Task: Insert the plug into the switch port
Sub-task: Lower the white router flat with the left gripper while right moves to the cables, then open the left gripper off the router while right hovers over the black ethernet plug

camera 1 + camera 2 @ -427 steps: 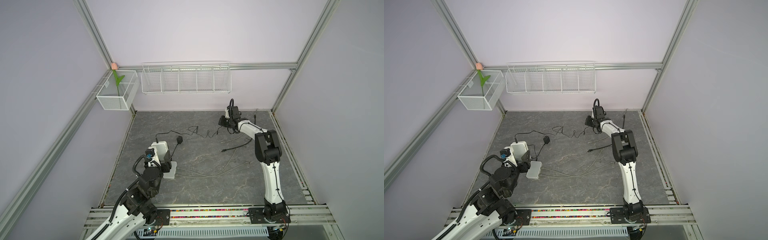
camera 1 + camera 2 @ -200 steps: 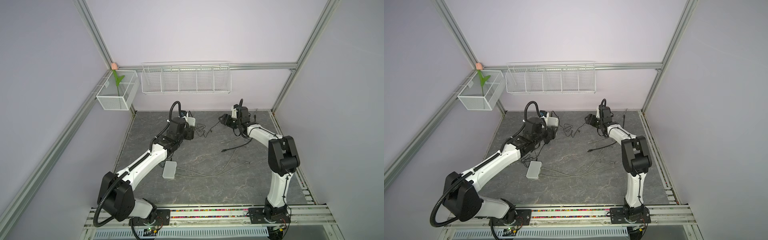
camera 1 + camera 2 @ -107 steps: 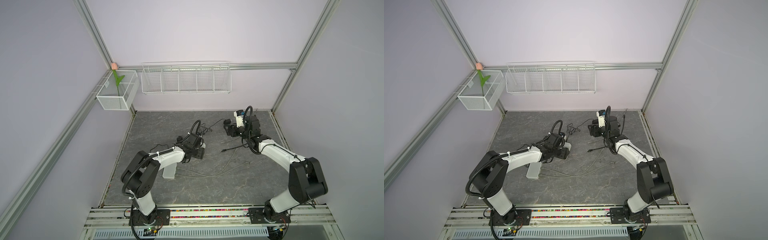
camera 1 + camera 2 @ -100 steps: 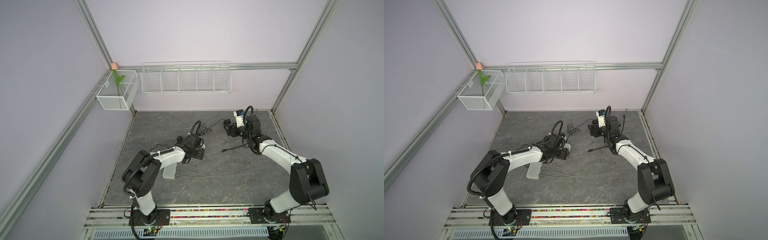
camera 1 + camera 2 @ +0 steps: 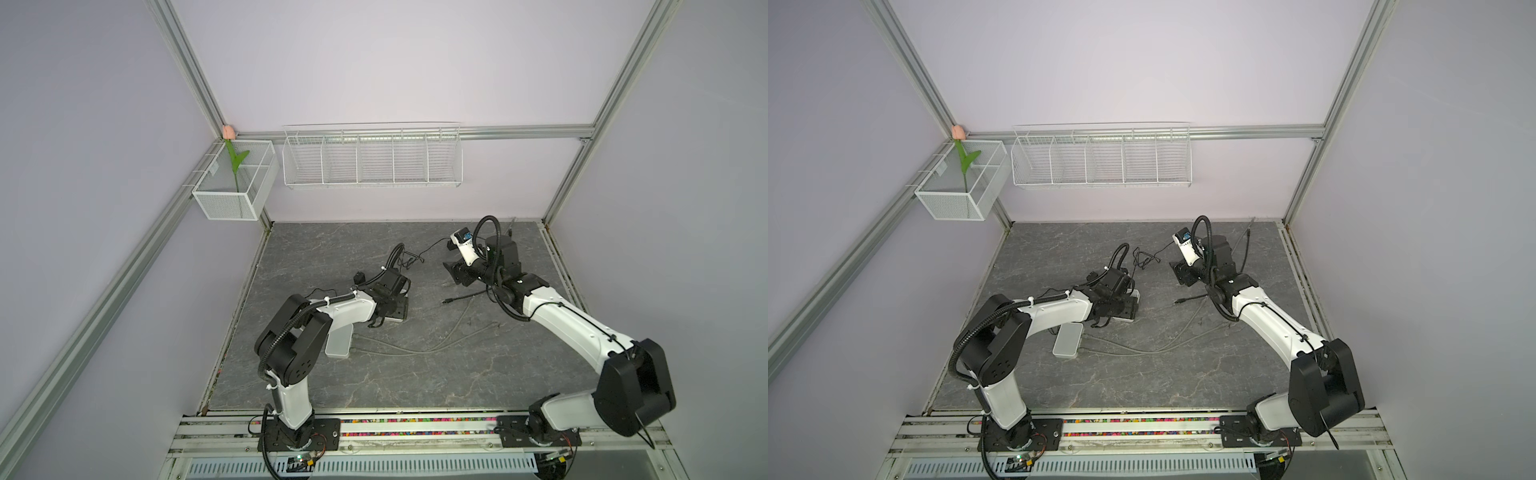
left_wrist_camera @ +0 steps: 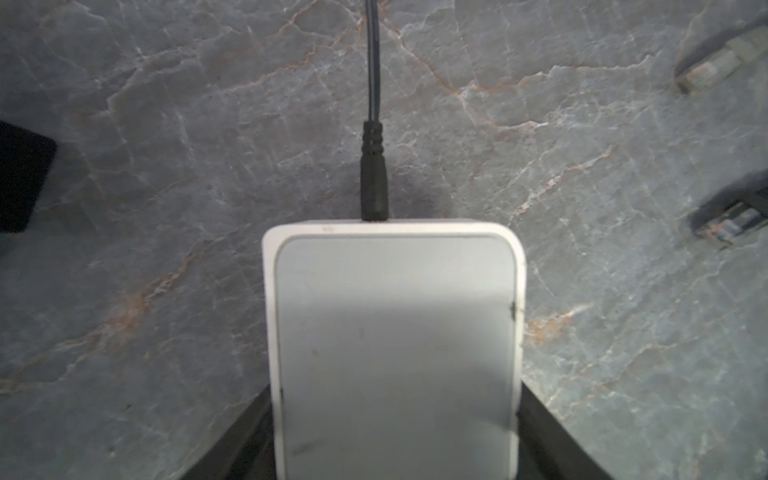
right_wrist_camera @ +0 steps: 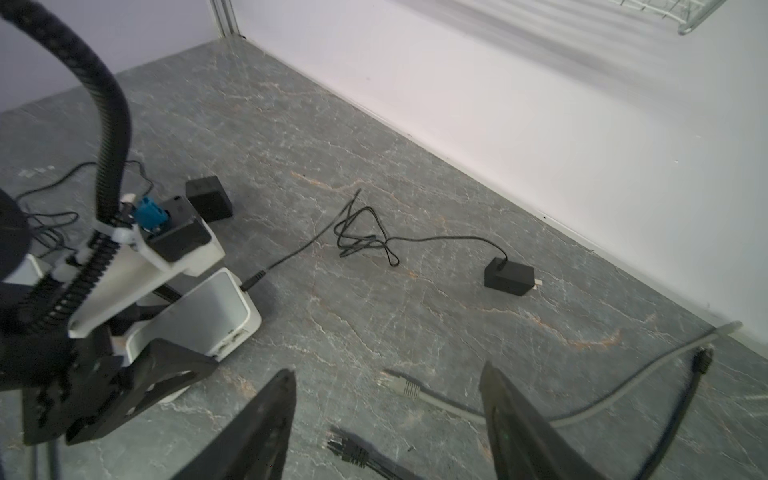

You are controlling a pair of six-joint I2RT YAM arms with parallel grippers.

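The white switch (image 6: 395, 332) lies flat on the floor mid-table, with a black power plug (image 6: 374, 183) seated in its far edge. My left gripper (image 6: 394, 386) straddles it with a finger along each side; whether they press it I cannot tell. Its port side (image 7: 228, 345) faces my right gripper (image 7: 388, 370), which hovers open and empty. On the floor below that gripper lie a grey cable plug (image 7: 399, 384) and a black cable plug (image 7: 349, 451). In both top views the left gripper (image 5: 392, 309) (image 5: 1121, 309) and the right gripper (image 5: 455, 274) (image 5: 1183, 274) face each other.
A black power adapter (image 7: 509, 282) with a tangled thin cord lies near the back wall, and a second black block (image 7: 208, 203) sits behind the left gripper. A flat white box (image 5: 338, 343) and grey cable loops (image 5: 415, 352) lie toward the front. Wire baskets (image 5: 372, 156) hang on the wall.
Over the last second the left arm brought the switch from the back of the table to its middle and set it down. The right gripper drew back from the back wall toward the middle.
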